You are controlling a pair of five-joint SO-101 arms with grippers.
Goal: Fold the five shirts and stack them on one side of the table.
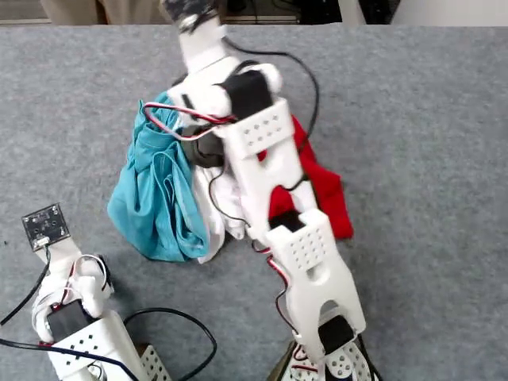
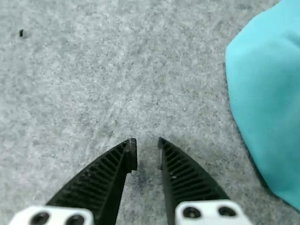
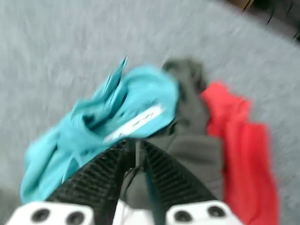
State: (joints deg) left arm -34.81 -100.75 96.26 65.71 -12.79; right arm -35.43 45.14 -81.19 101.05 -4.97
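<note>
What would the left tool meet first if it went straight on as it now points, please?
Probably the grey carpet-like table surface; the left tool points beside the crumpled teal cloth shirt, not at it.

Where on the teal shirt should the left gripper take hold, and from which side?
Likely the outer edge of the teal shirt nearest the left gripper, approached from the bare table side. There the cloth lies free, away from the white shirt and the arm overhead; the gripper stands open beside it.
</note>
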